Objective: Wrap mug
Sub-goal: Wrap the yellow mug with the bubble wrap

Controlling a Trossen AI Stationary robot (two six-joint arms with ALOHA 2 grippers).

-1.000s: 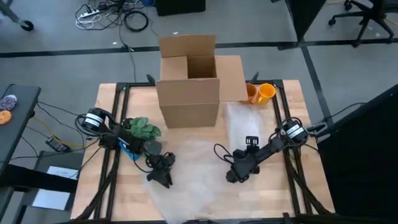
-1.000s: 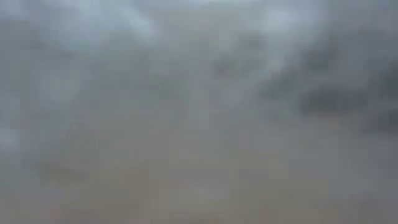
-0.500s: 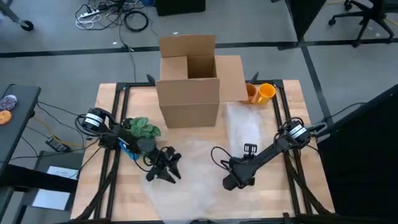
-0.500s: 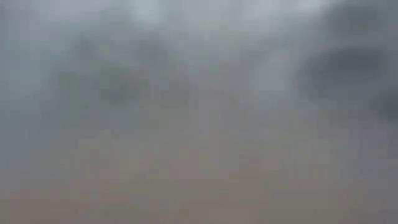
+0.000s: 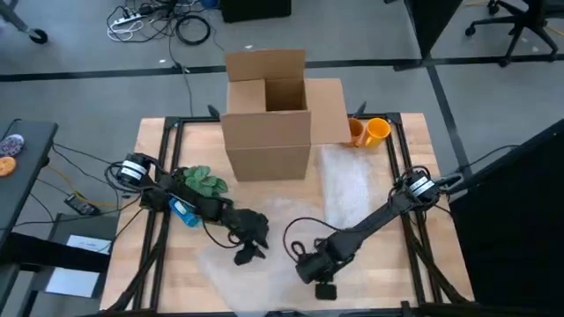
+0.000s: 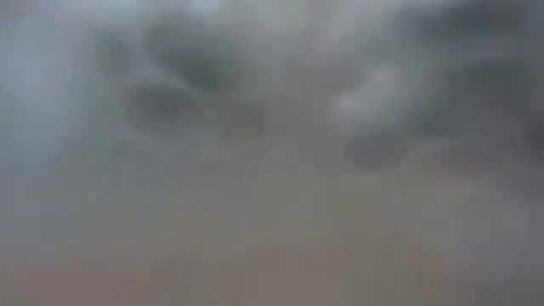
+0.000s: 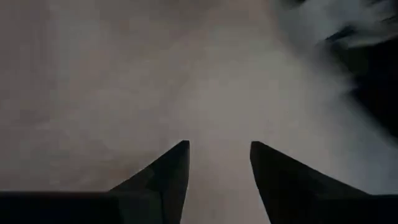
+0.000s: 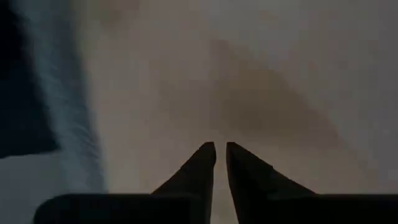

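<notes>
High view: orange mug stands upright at the worktop's far right corner, mouth up. Left claw parted slightly over the plastic wrap; right claw nearly closed, held above the table.

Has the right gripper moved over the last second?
Yes. In the high view the right gripper has moved farther from the cardboard box, toward the table's near edge and the left arm's side.

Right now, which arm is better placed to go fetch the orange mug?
Probably the right. The orange mug sits at the table's far right corner, on the right arm's side; both grippers, left and right, are held above the table.
</notes>
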